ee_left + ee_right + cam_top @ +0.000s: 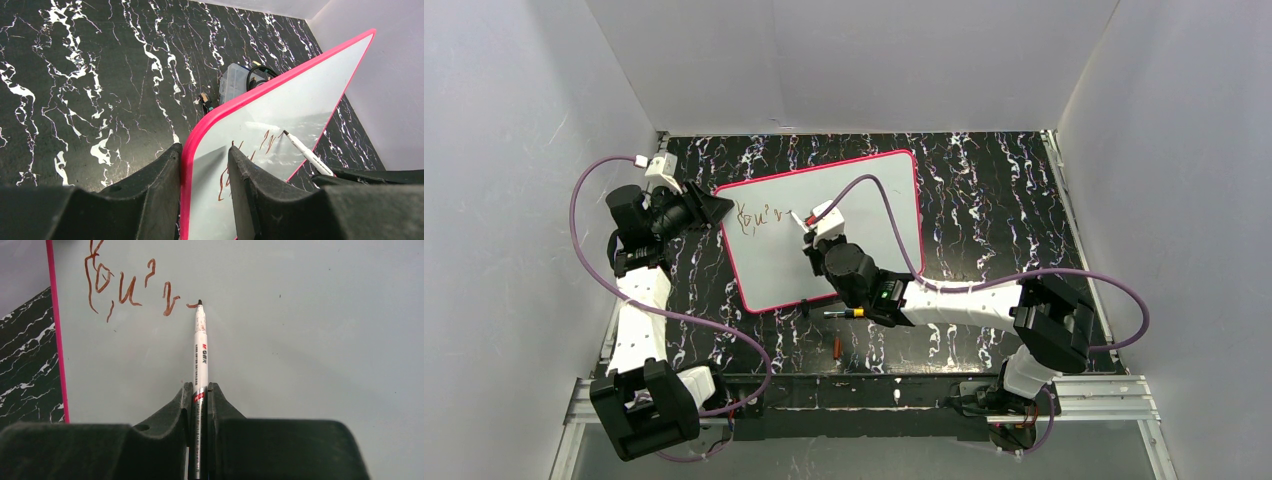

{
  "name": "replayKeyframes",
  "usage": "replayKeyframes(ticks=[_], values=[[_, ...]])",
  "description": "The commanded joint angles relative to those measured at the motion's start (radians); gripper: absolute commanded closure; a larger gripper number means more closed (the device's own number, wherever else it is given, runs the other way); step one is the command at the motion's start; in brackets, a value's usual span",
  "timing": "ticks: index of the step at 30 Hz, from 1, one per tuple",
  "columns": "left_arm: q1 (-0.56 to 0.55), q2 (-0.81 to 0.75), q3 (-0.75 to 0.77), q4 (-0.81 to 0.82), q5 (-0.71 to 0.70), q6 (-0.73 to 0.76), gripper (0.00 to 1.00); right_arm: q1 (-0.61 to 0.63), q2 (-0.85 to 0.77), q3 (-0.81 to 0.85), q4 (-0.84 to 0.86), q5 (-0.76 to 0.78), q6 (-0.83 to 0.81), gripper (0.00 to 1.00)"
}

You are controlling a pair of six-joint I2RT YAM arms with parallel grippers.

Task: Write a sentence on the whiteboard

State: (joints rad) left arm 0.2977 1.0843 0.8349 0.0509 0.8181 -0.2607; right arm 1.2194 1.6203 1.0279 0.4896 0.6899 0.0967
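Observation:
The whiteboard (pixel 774 270) stands tilted above the black marbled table, white with a pink-red rim. The sentence (pixel 759 216) is a few reddish-brown letters near its upper left corner; it also shows in the right wrist view (pixel 125 287) and the left wrist view (pixel 267 140). My right gripper (pixel 200 386) is shut on a white marker (pixel 201 350), whose tip touches the whiteboard (pixel 310 340) at the end of the lettering. My left gripper (pixel 205 148) is closed over the whiteboard's (pixel 310 85) left rim, one finger on each side. From above they are the left gripper (pixel 714 208) and right gripper (pixel 814 232).
A second pen (pixel 844 313) and a small orange piece (pixel 837 347) lie on the table below the board, near a black clip (pixel 804 305). The right arm's purple cable (pixel 894 215) arcs over the board. A clear plastic box (pixel 235 82) sits beyond the rim. Grey walls enclose the table.

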Motion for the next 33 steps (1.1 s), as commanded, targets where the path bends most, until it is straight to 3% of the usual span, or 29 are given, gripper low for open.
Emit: replayKeyframes(ticks=[1,33], values=[[-0.012,-0.030,0.010,-0.006,0.047,0.005,0.64,-0.015,0.010,0.066,0.040,0.039,-0.035,0.99],[-0.012,-0.034,0.010,-0.009,0.044,0.006,0.64,0.004,0.000,-0.020,-0.015,-0.029,0.067,0.99]])
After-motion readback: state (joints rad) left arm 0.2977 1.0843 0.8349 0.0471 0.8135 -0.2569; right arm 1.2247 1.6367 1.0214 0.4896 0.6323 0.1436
